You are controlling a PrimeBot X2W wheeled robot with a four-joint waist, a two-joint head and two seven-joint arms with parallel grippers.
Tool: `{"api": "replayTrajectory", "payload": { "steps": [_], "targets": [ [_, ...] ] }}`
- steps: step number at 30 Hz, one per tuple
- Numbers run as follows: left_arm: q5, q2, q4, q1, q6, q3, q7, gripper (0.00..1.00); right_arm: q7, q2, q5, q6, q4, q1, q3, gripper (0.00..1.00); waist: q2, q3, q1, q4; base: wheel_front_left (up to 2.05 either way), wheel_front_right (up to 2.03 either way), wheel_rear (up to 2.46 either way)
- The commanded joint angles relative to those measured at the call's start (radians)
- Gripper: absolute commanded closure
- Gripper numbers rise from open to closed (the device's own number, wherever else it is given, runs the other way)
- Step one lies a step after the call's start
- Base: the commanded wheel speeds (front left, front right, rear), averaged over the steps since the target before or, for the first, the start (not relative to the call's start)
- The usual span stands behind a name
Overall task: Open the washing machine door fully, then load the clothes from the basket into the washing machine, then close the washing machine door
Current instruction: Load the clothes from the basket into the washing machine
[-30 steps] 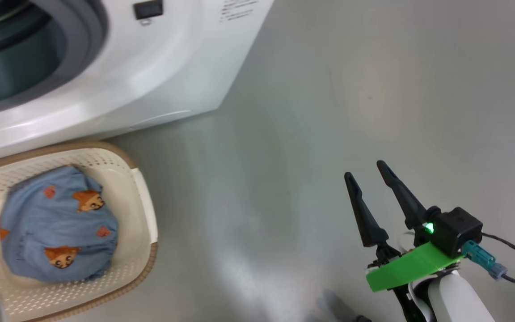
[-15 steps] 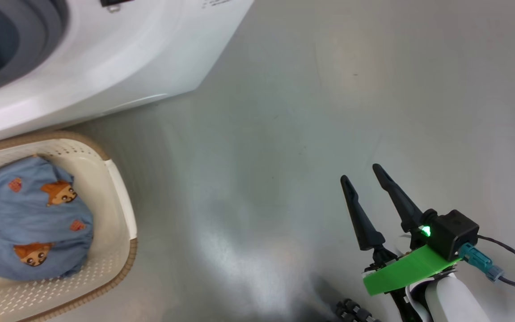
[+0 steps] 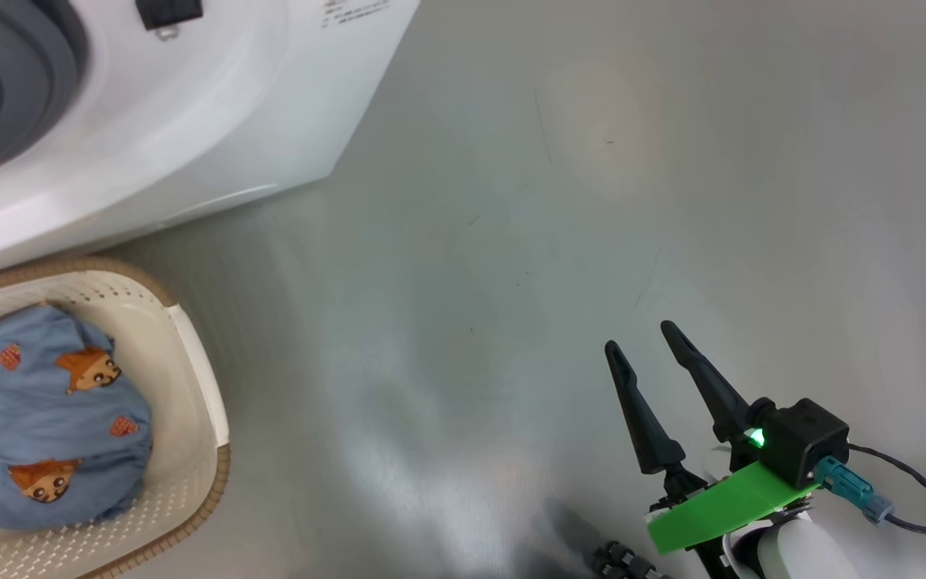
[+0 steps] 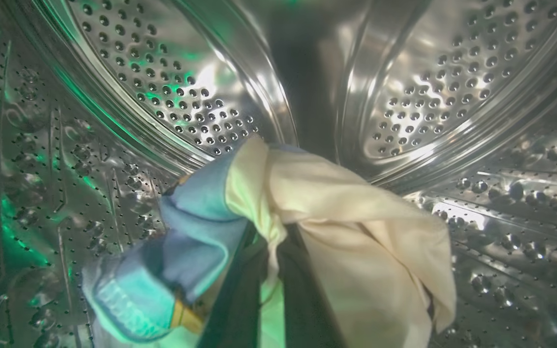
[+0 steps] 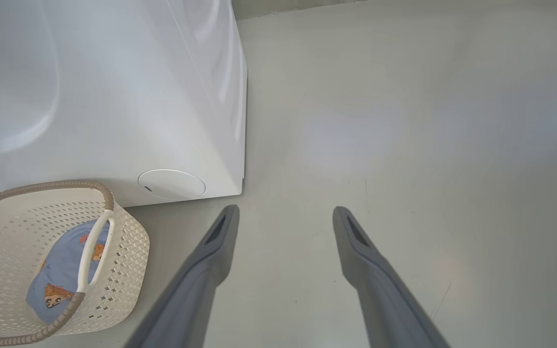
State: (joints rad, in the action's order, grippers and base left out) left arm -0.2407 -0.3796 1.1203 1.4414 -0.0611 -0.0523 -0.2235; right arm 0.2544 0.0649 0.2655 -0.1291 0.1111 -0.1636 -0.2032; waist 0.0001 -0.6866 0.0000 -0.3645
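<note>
In the left wrist view my left gripper (image 4: pixel 271 241) is inside the steel drum (image 4: pixel 428 87), shut on a light blue and white garment (image 4: pixel 356 232) that drapes over its fingers. The white washing machine (image 3: pixel 190 121) stands at the head view's upper left, its grey gasket at the edge. The cream basket (image 3: pixel 190 386) sits on the floor before it, holding blue printed clothes (image 3: pixel 37 426). My right gripper (image 3: pixel 639 338) hangs open over bare floor, well right of the basket. The washing machine door is out of view.
Grey floor (image 3: pixel 551 201) stretches to the right of the machine and basket. From the right wrist, the basket (image 5: pixel 128 241) and the machine's corner (image 5: pixel 235 183) lie left of my open right gripper (image 5: pixel 285 211). A cable trails from the right wrist (image 3: pixel 913 490).
The head camera has swung right, so the machine and basket have slid left in its picture. My right gripper stays open and sits slightly lower in the frame.
</note>
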Motion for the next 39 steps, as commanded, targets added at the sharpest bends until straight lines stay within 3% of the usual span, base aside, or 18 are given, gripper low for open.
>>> {"api": "replayTrajectory", "payload": {
  "steps": [1, 4, 10, 21, 39],
  "targets": [
    [0.017, -0.040, 0.001, 0.020, -0.004, -0.005, 0.013, 0.90, 0.007, 0.005, 0.028, -0.002, -0.017, 0.033, -0.015, 0.00, -0.0001, 0.008, 0.0000, -0.003, 0.00, 0.00, 0.00],
    [0.016, -0.035, 0.051, 0.034, -0.018, -0.010, 0.040, 0.02, 0.007, 0.002, 0.031, -0.002, -0.017, 0.038, -0.013, 0.00, -0.0001, 0.016, 0.0000, -0.003, 0.00, 0.00, 0.00],
    [-0.003, -0.013, 0.111, 0.060, -0.044, -0.005, 0.091, 0.00, 0.007, -0.002, 0.037, -0.002, -0.011, 0.039, -0.002, 0.00, -0.0001, 0.030, 0.0000, 0.004, 0.00, 0.00, 0.00],
    [-0.077, 0.079, 0.139, -0.007, -0.091, 0.043, 0.010, 0.00, 0.007, -0.003, 0.038, -0.002, -0.001, 0.015, 0.007, 0.00, -0.0001, 0.115, 0.0000, 0.079, 0.00, 0.00, 0.00],
    [-0.138, 0.213, 0.071, -0.224, -0.037, 0.074, -0.038, 0.00, 0.007, 0.003, 0.023, -0.002, 0.003, 0.018, 0.028, 0.00, -0.0001, 0.247, 0.0000, 0.197, 0.00, 0.00, 0.00]
  ]
}}
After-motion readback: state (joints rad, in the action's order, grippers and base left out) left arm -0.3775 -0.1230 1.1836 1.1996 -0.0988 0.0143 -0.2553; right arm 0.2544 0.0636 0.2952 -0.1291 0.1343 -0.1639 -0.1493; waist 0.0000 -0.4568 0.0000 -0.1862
